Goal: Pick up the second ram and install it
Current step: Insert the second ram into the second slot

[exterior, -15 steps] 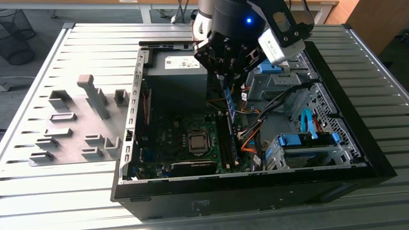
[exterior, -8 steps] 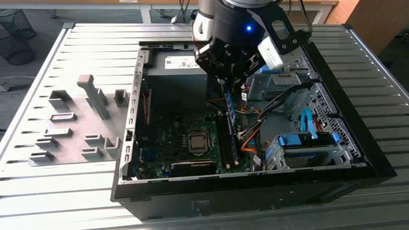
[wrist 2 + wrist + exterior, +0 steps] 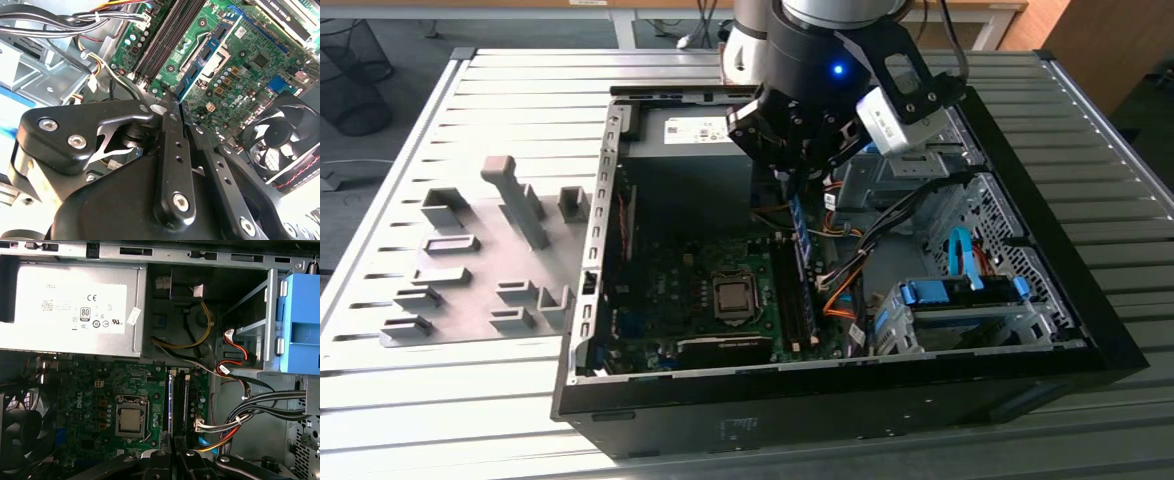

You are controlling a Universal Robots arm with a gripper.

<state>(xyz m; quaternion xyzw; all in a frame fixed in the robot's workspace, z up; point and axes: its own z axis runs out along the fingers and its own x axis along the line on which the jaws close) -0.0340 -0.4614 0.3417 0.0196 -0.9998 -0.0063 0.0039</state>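
Gripper fingers pinched narrow on the second ram: thin blue-green board with black chips, held edge-on by one end. Its long axis runs straight out from the fingertips, roughly parallel to the black memory slots just beside it on the motherboard. In the exterior view the stick hangs below the gripper, over the open PC case. Further off, the CPU socket.
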